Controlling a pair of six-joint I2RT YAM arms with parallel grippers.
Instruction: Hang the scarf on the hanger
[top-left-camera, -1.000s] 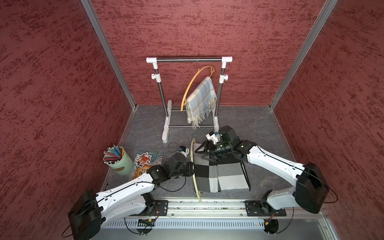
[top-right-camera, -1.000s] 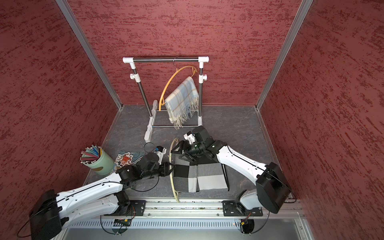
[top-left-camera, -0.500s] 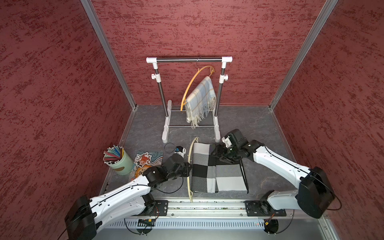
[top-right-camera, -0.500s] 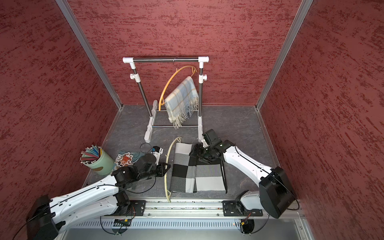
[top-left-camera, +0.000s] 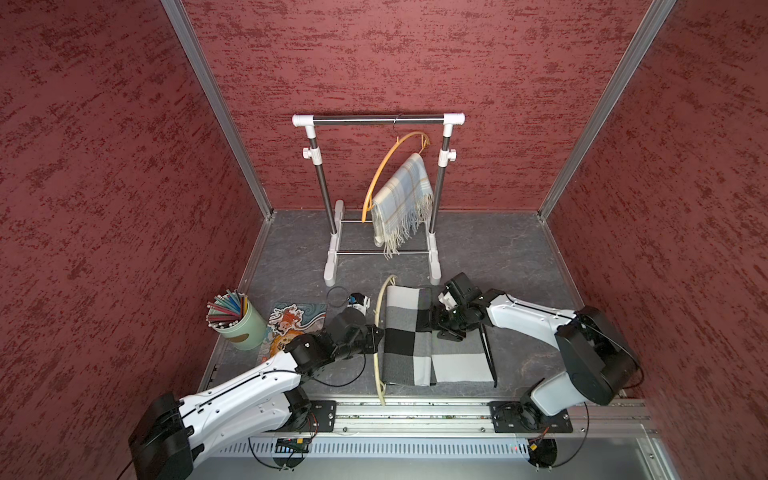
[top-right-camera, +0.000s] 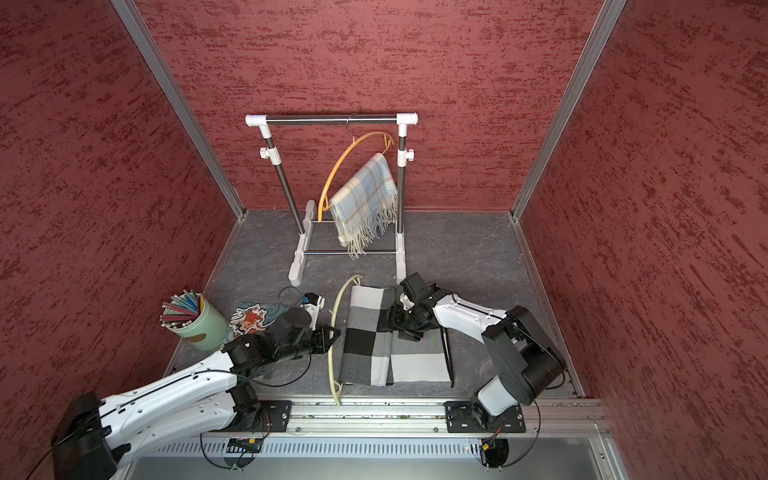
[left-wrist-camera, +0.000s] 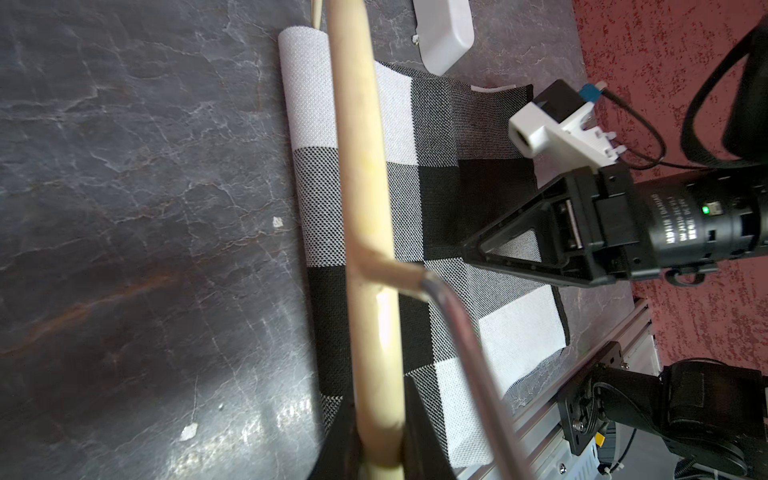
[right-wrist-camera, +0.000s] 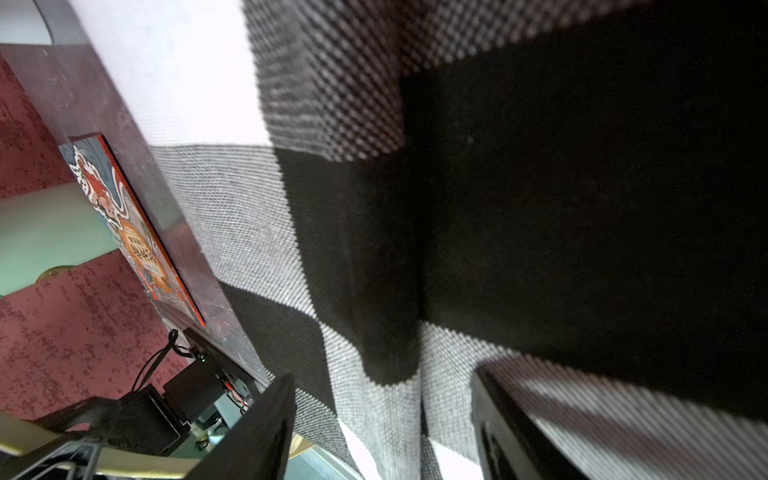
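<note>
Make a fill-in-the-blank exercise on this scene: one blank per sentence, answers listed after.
1. The cream hanger is gripped by the ____.
2. The jaws of the right hand stand ____ over the checked scarf.
3. The pale plaid scarf on the rack hangs from a second hanger, coloured ____.
4. The green cup stands on the robot's ____ side.

Missing words: left hand; open; orange; left.

Lab test cell: red panel walls (top-left-camera: 104, 166) w/ alu posts (top-left-camera: 217, 108), 2 robot arms (top-left-camera: 249, 386) bolted to rail (top-left-camera: 415, 415).
</note>
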